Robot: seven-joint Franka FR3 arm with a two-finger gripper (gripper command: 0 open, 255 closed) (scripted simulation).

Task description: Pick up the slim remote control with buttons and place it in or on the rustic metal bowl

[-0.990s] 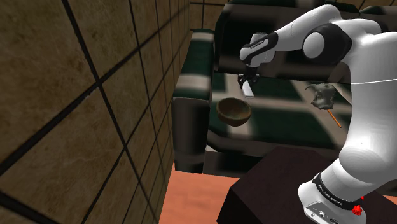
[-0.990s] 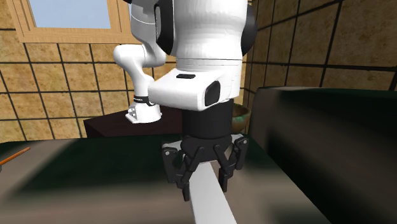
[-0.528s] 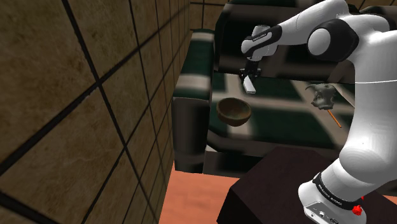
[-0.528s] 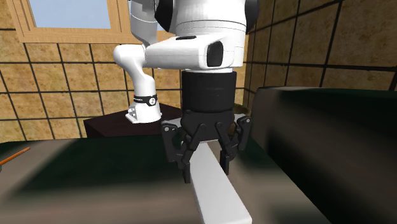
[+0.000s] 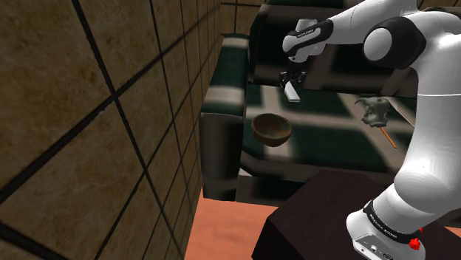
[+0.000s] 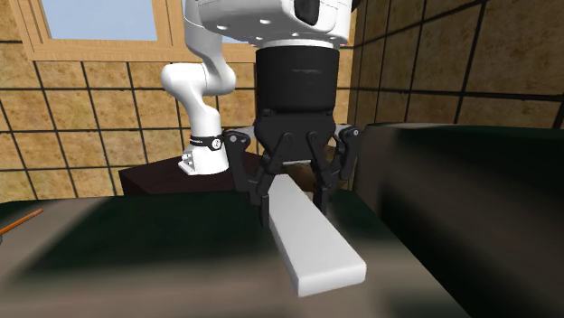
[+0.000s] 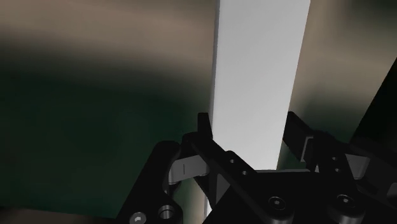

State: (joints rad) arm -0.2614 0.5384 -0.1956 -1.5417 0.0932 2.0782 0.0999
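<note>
The remote control [image 6: 312, 237] is a plain white, slim bar with no buttons drawn; it hangs in the air above the sofa seat, and my black gripper [image 6: 294, 197] is shut on its near end. In the shoulder view the gripper [image 5: 290, 80] holds the remote [image 5: 292, 91] up and to the right of the brown bowl [image 5: 270, 128], which rests on the sofa seat beside the armrest. In the wrist view the white remote [image 7: 257, 83] runs away from between the fingers [image 7: 205, 130].
The dark green and white sofa [image 5: 229, 70] has a high back and a left armrest. A grey lumpy object [image 5: 374, 112] and an orange stick [image 5: 389, 139] lie on the seat at the shoulder view's right. A tiled wall [image 5: 96, 111] stands at the left. My stand [image 5: 325, 221] is below.
The gripper has risen with the remote clamped in it, lifting it off the sofa seat. The remote's far end has swung up into sight.
</note>
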